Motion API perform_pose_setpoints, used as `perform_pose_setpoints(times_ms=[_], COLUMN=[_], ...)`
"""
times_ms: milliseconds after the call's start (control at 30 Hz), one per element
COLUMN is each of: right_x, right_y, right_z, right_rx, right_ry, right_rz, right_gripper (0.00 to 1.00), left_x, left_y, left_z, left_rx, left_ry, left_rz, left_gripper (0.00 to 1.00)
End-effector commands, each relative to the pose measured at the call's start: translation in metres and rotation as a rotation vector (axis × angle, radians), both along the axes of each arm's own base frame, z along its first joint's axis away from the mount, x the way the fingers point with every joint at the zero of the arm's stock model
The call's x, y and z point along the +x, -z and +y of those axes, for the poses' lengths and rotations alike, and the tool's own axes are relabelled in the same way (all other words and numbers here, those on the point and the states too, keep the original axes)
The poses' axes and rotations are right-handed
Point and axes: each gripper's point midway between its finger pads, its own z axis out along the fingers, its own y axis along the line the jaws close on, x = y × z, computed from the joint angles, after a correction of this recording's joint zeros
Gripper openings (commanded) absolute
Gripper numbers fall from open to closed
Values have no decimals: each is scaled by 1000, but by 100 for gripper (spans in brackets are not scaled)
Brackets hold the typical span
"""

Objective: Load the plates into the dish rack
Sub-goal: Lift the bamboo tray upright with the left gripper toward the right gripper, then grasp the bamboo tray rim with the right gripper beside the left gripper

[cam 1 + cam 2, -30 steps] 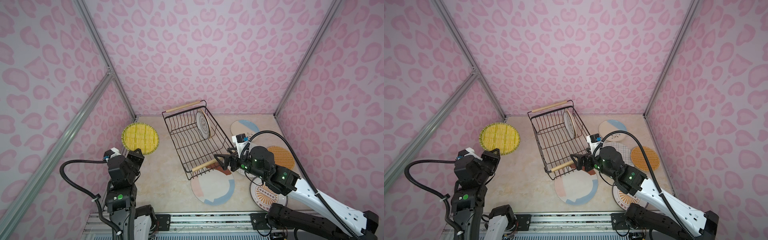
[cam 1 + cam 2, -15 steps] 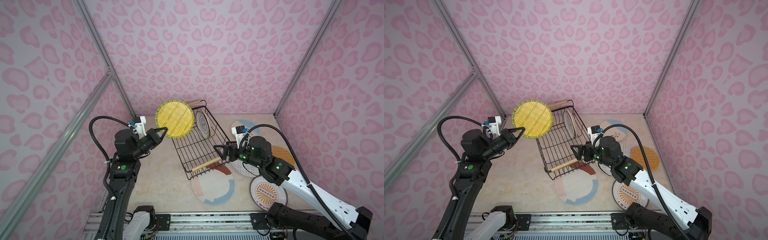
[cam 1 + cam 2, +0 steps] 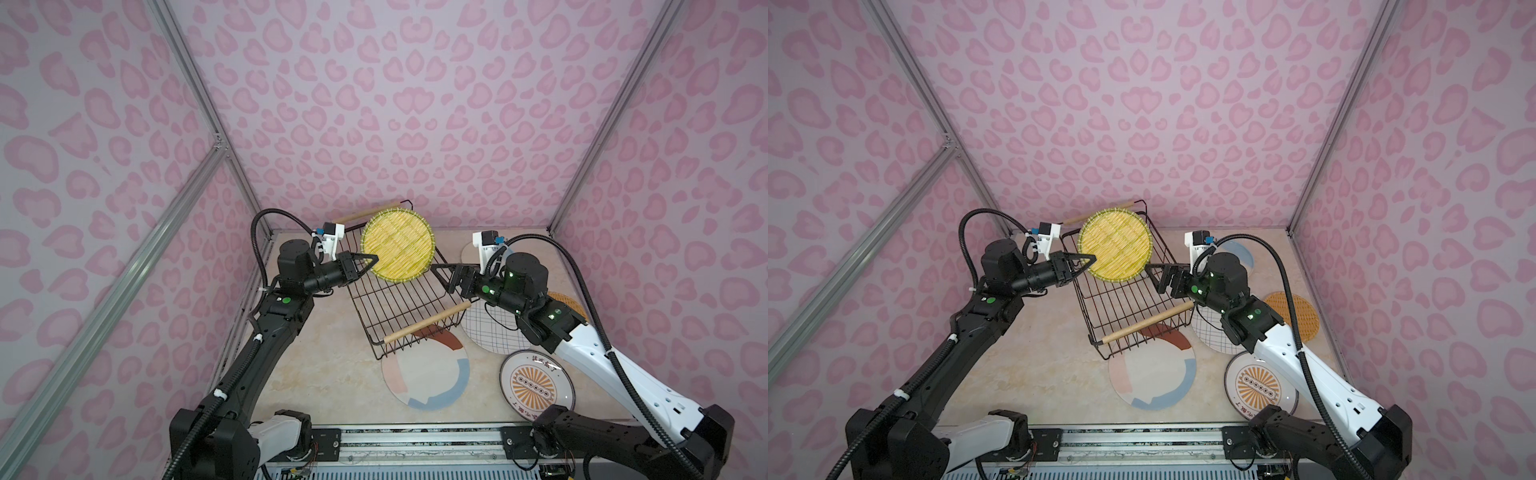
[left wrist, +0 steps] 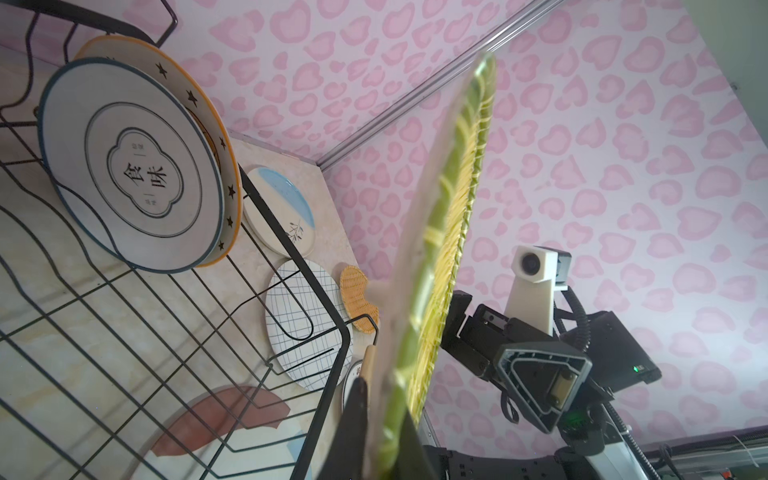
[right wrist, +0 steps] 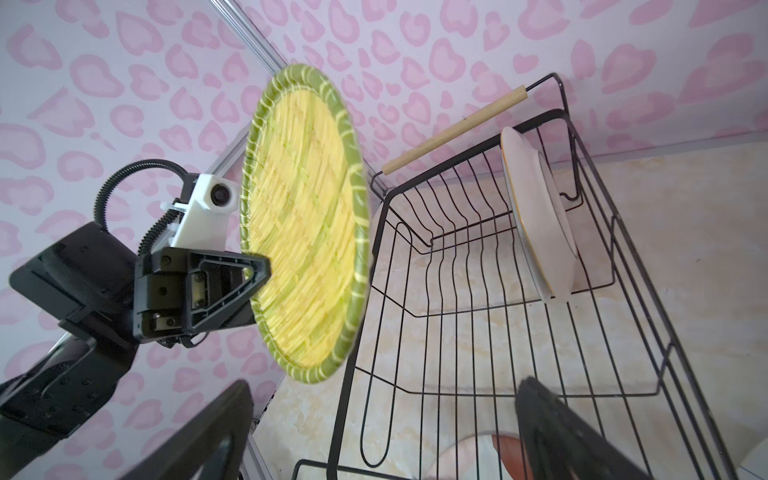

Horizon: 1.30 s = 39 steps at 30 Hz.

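Left tool (image 3: 372, 261) is clamped tight on the rim of the yellow woven-look plate (image 3: 398, 245), holding it upright over the dish rack's (image 3: 395, 303) far half. Right tool (image 3: 441, 277), jaws wide apart, hangs just beside the plate's opposite edge, gripping nothing. The black-rimmed plate (image 4: 124, 166) and starred plate (image 4: 203, 112) stand racked.

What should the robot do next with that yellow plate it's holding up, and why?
Probably pass it to the right hand. The left hand grips the yellow plate by its rim, on edge above the dish rack, which has free slots on the near side of the two plates standing at its far end; the right hand is open beside it.
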Motion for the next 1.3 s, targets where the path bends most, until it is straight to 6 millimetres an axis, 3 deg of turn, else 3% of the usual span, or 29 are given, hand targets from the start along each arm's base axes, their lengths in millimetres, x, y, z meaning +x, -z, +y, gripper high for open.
perform_pose_setpoints(times_ms=[0, 200, 533, 800, 1267], right_x=[9, 27, 24, 23, 23], right_y=[-11, -26, -44, -41, -34], right_z=[7, 15, 24, 26, 31], right_rx=[53, 124, 222, 230, 221], right_ry=[-1, 14, -39, -49, -51], right_rz=[-8, 0, -8, 5, 17], right_gripper=[97, 89, 63, 39, 20], left_x=[-7, -11, -10, -11, -11], left_y=[-22, -11, -9, -7, -7], left_z=[-7, -9, -10, -11, -11], left_rx=[-74, -97, -112, -117, -122], left_ry=[71, 90, 103, 107, 113], left_rz=[-110, -79, -62, -58, -51], left_gripper=[3, 3, 3, 3, 3])
